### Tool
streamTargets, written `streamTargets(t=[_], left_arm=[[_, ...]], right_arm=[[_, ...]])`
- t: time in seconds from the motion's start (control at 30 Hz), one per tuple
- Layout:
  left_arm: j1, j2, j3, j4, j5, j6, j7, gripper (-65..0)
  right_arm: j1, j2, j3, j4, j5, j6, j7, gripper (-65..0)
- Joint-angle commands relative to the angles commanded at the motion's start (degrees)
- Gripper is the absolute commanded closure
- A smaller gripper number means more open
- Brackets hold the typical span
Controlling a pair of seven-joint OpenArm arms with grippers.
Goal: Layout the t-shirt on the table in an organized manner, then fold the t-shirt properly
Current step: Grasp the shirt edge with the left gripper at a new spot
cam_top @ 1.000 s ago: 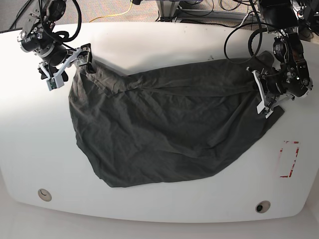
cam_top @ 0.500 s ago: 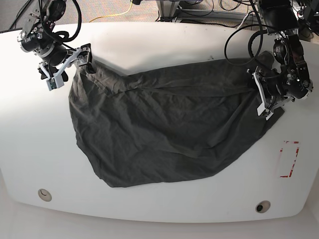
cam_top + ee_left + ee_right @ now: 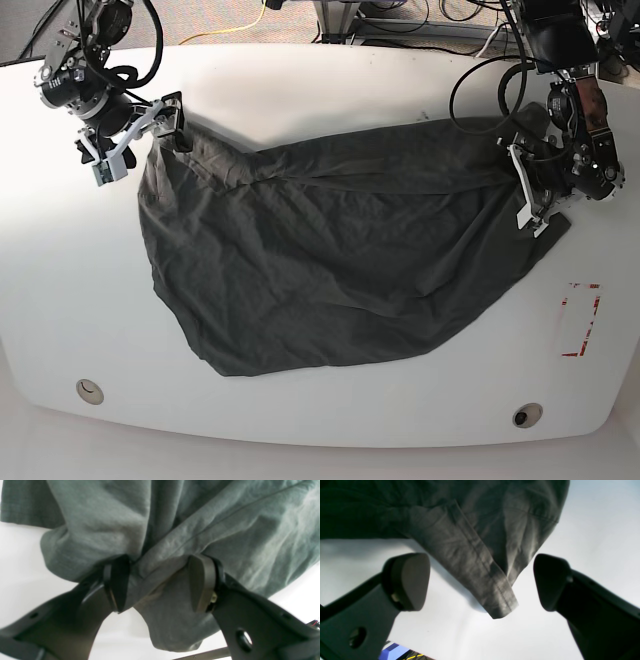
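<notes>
White table (image 3: 450, 400), rounded edges; red dashed rectangle mark (image 3: 579, 320) to the right of the shirt in the base view, one grommet hole (image 3: 527, 415) below that mark, the other (image 3: 89, 391) lower left of the shirt.

Dark grey t-shirt (image 3: 330, 260) flat on the table, wrinkled, a long band of cloth lying over its upper side. It spans the space between the two grippers.

Left gripper (image 3: 160, 583): at the shirt's upper right part in the base view. Jaws parted, a ridge of cloth running between the fingers; the wrist view does not settle whether it is pinched. More shirt fans out beyond and to either side of the fingertips.

Right gripper (image 3: 482, 582): at the shirt's upper left corner. Jaws wide apart, nothing clenched; a narrow hemmed end of the shirt lies between the fingers, apart from both.
</notes>
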Motion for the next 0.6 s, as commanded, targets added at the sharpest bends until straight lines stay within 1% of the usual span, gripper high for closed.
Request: streamTargets(t=[0.07, 0.13, 0.23, 0.3, 0.37, 0.6], left_arm=[[0.0, 0.0, 1.1, 0.0, 0.1, 0.0, 0.0, -33.1], [0.0, -0.3, 2.5, -0.3, 0.1, 0.0, 0.0, -27.9], [0.0, -1.1, 4.3, -0.4, 0.1, 0.0, -0.1, -16.4], [0.0, -1.1, 5.2, -0.4, 0.1, 0.0, -0.1, -6.7], [0.0, -1.1, 5.6, -0.4, 0.1, 0.0, 0.0, -0.6], [0.0, -1.3, 5.8, 0.2, -0.2, 0.0, 0.2, -0.3]], right_arm=[[0.0, 0.0, 0.0, 0.0, 0.0, 0.00, 0.0, -63.4], [0.0, 0.0, 0.0, 0.0, 0.0, 0.00, 0.0, -63.4], [0.0, 0.0, 0.0, 0.0, 0.0, 0.00, 0.0, -63.4], [0.0, -0.1, 0.0, 0.0, 0.0, 0.00, 0.0, -63.4], [0.0, -0.1, 0.0, 0.0, 0.0, 0.00, 0.0, -63.4], [0.0, -0.1, 0.0, 0.0, 0.0, 0.00, 0.0, -63.4]])
